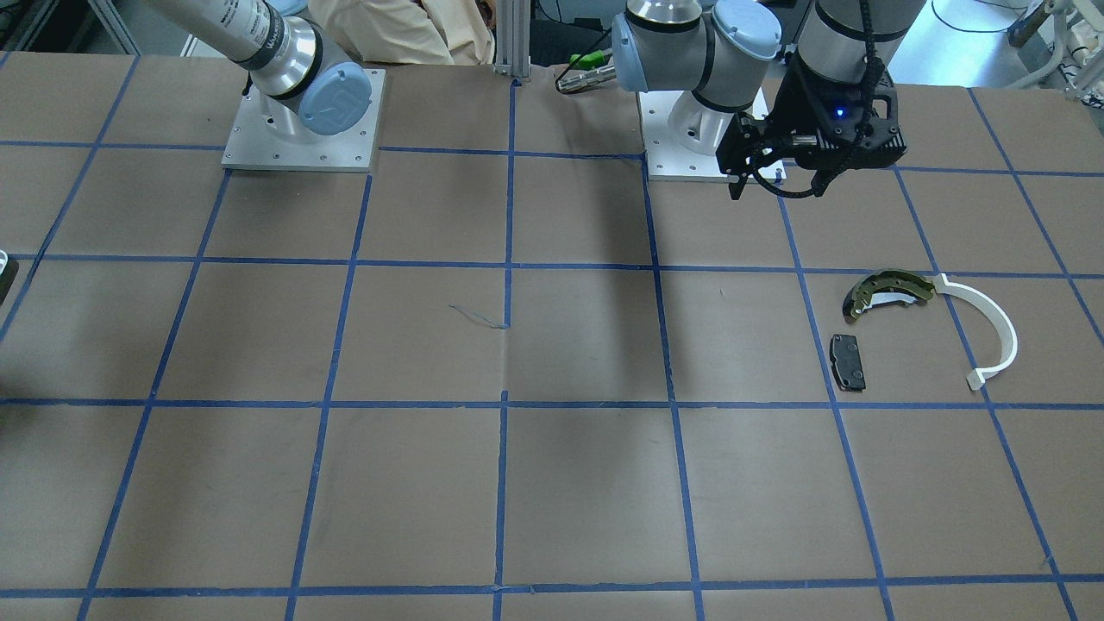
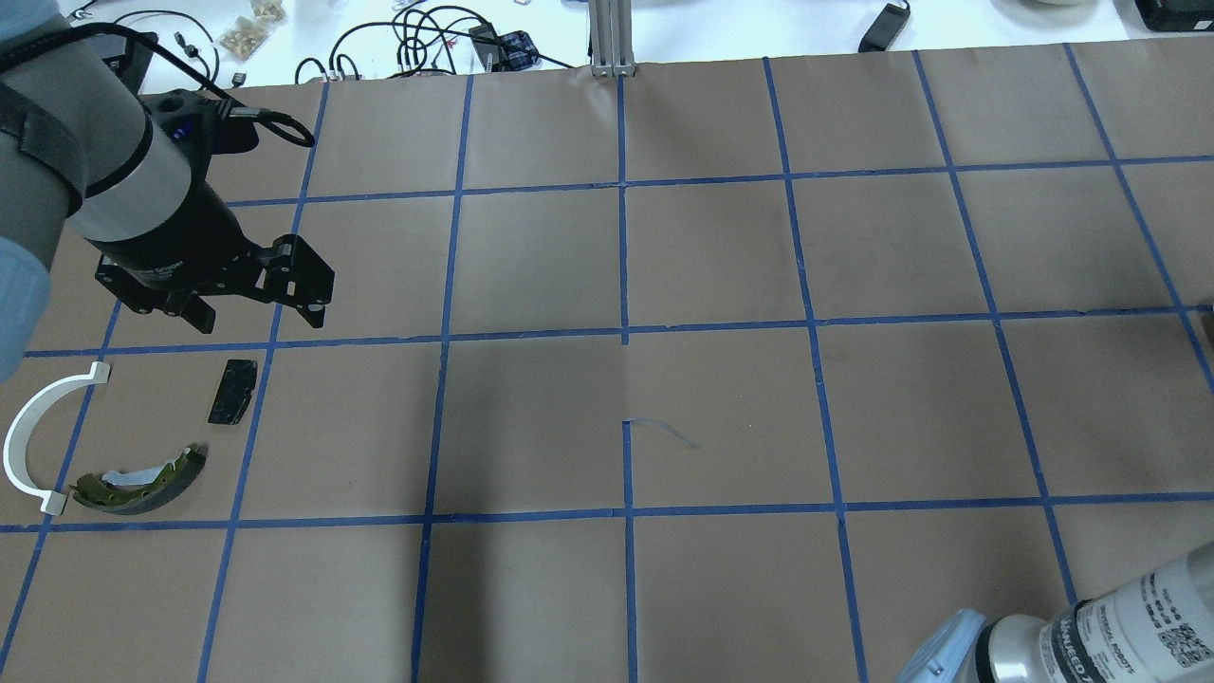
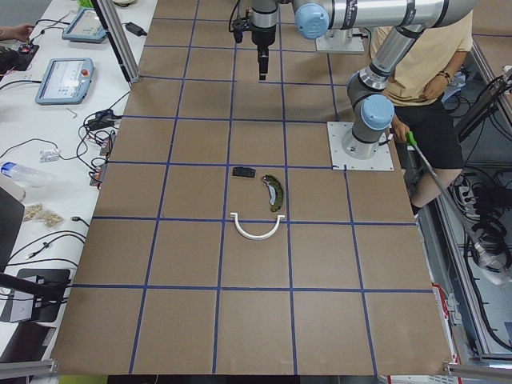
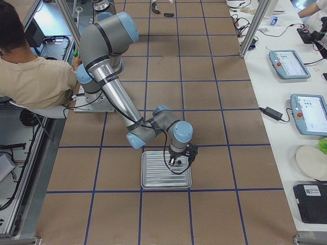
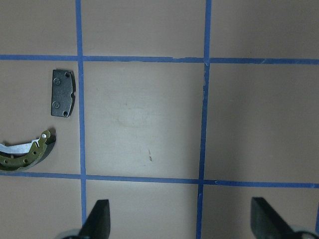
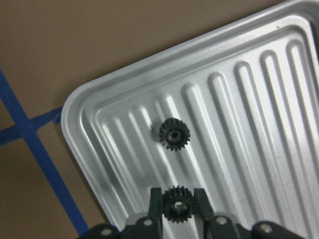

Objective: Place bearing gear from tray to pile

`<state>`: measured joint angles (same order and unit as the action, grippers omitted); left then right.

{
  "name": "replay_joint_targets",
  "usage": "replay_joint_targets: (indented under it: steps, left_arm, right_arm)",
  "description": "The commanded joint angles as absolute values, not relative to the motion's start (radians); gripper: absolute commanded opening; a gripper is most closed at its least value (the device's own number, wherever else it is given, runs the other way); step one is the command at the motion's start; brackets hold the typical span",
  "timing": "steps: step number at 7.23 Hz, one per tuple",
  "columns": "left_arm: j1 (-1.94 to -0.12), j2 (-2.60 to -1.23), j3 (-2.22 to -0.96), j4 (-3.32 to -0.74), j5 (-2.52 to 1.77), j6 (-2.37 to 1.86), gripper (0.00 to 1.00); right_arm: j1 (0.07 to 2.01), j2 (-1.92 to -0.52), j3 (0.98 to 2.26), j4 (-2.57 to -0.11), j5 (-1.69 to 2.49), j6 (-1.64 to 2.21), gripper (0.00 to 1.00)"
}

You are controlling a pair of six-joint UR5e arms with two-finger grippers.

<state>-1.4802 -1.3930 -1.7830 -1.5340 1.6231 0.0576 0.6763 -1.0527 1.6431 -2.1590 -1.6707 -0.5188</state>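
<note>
In the right wrist view, at the bottom centre of the frame, a small black gear (image 6: 175, 205) is clamped between the two fingers (image 6: 155, 199) of the right gripper (image 6: 177, 196). Whether it is lifted clear of the tray (image 6: 239, 124) cannot be told. A second gear (image 6: 174, 135) lies flat on the ribbed metal just above it in the frame, near the tray's rounded corner and apart from the held one. In the right side view this gripper is seen at the lower middle of the frame, pointed down over the right part of the tray.

The pile (image 2: 142, 470) lies at the lower left of the overhead view, well apart from the tray. It is made up of an olive-gold shoe (image 1: 888, 293), a white arc (image 1: 1005, 332) with one end just beside the shoe, and a black pad (image 1: 847, 362) set apart from both.

The left gripper (image 5: 179, 219) is held above the table (image 2: 721, 417), beside the pile in the overhead frame. Its fingers are spread wide apart and nothing is held between them. In its wrist view the pad and one end of the shoe are seen at the left edge.
</note>
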Motion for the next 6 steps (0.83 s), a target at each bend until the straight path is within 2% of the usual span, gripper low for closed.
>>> replay_joint_targets:
  steps: [1, 3, 6]
  left_arm:
    - [-1.479, -1.394, -1.784, -1.528, 1.624, 0.06, 1.0]
    - [-1.48, -1.393, -1.784, -1.526, 1.623, 0.06, 1.0]
    - [-1.48, -1.393, -1.782, -1.526, 1.624, 0.06, 1.0]
  right_arm:
    - [0.765, -1.13, 1.644, -2.059, -1.661, -0.393, 0.15]
    - [0.985, -1.173, 1.643, -2.037, -1.663, -0.208, 0.17]
    - [1.35, -1.215, 1.644, -1.933, -1.587, 0.279, 0.17]
